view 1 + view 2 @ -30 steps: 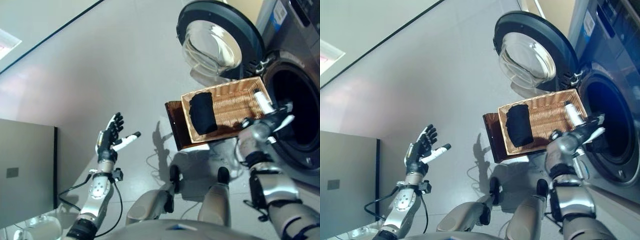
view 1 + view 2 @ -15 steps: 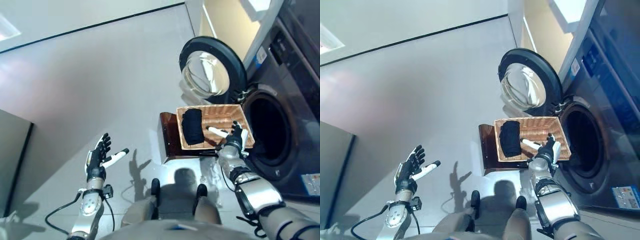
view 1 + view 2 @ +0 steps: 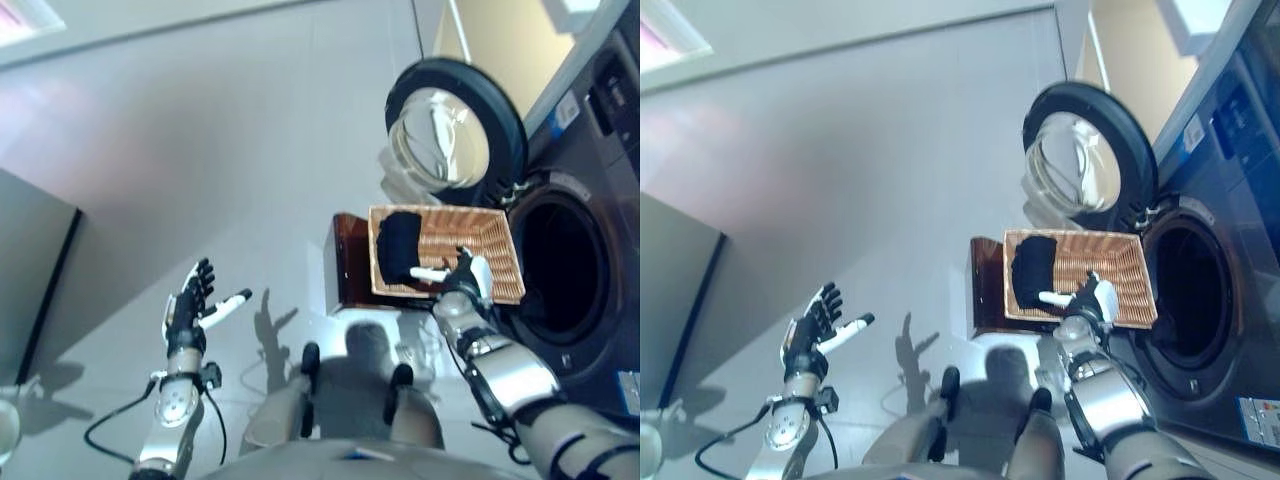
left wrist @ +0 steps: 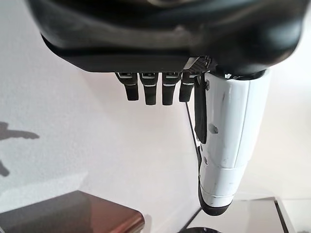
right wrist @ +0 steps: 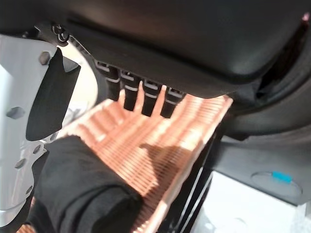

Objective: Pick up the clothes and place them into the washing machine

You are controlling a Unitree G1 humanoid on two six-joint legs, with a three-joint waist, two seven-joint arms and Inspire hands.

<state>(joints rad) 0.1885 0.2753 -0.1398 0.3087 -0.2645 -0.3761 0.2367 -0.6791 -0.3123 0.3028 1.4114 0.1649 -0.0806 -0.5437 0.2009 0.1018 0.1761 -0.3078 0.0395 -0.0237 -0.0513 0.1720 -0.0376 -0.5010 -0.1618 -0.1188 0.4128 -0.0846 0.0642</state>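
The dark folded garment (image 3: 398, 249) lies at the left end of the wicker basket (image 3: 492, 250) beside the open washing machine (image 3: 565, 270), looking soft and light, best pinched mid-fold by the right hand (image 3: 462, 277), whose fingers (image 5: 146, 99) hang released above it.

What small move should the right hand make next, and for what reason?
Probably lower the right hand toward the black garment and close on it. The hand is open above the wicker basket, beside the garment and not holding it, and the washing machine door already stands open.
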